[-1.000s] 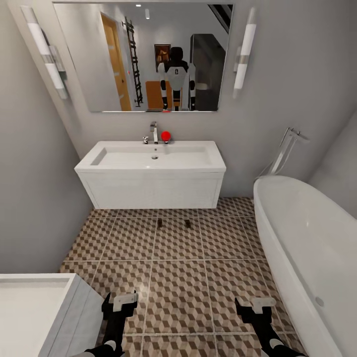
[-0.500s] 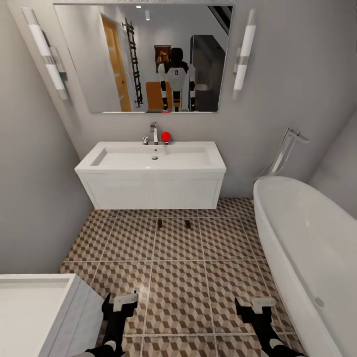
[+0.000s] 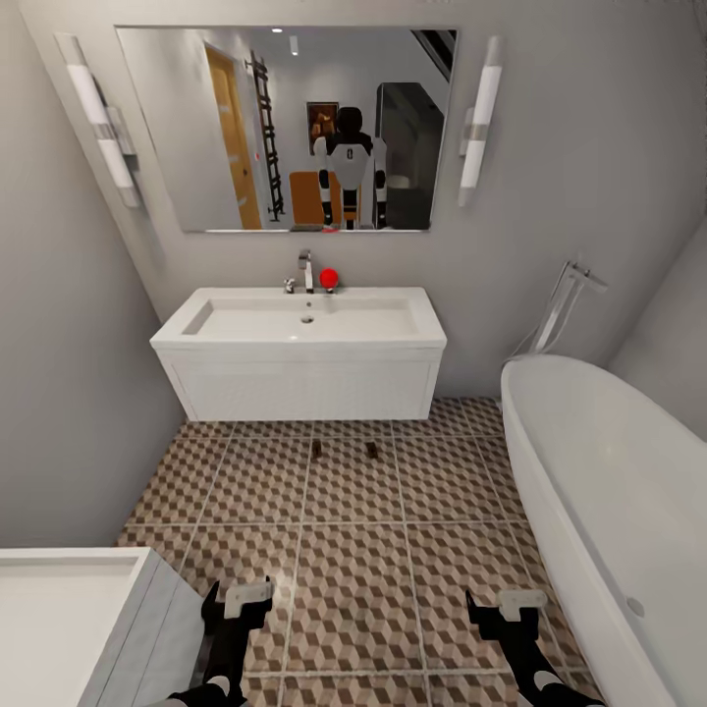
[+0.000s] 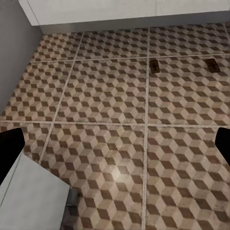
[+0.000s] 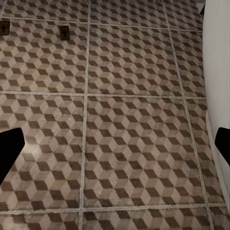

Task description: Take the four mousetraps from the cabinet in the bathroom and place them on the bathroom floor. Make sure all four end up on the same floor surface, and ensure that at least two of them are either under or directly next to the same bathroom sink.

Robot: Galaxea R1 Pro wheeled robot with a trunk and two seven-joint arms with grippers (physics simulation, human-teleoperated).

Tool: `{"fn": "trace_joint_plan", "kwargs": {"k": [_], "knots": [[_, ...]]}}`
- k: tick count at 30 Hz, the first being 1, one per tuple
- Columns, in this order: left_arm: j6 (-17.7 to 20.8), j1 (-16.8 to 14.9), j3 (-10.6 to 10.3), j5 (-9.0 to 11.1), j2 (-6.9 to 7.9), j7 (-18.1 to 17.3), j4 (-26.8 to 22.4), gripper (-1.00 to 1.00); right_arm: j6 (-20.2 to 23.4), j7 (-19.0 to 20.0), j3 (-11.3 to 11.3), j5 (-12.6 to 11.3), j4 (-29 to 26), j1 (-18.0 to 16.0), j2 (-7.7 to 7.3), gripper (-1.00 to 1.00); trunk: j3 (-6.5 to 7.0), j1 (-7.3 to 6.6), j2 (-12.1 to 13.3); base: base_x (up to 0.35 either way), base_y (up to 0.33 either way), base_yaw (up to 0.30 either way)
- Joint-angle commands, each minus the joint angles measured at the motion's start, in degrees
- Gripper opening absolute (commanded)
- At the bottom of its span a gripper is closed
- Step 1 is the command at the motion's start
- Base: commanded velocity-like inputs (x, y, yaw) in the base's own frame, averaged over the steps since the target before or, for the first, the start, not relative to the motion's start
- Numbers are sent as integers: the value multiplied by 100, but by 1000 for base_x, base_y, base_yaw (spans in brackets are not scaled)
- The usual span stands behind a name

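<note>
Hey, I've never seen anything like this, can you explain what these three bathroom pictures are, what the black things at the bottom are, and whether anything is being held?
These are simulator renders from a wheeled robot with two arms. The big picture comes from a camera on its head, looking down over a bathroom; you can see the robot itself in the mirror. The black shapes at the bottom are its left pincer and right pincer. The other two pictures come from cameras on each wrist, looking along the pincer's fingers at the bathroom floor. Both pincers look open and hold nothing.

On the patterned tiles, two small dark mousetraps lie apart from each other, just in front of the white sink. The left wrist camera sees them too. A white bathtub stands at the right.
</note>
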Motion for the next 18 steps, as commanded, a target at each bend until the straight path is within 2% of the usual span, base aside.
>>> {"fn": "trace_joint_plan", "kwargs": {"k": [1, 9, 18], "knots": [[-32, 9, -50, 42, -4, 14, 24, 100, -10, -31, 50, -23, 1, -3, -3, 100, -1, 4, -11, 0, 0, 0], [-48, 204, -45, 48, 3, 36, 23, 100, -10, -38, 49, -23, 1, -2, -8, 100, 73, 4, -11, 0, 0, 0], [-58, 554, -35, 57, 144, 50, 24, 100, -10, -39, 50, -23, 1, -2, -9, 100, 157, 4, -11, 0, 0, 0]]}}
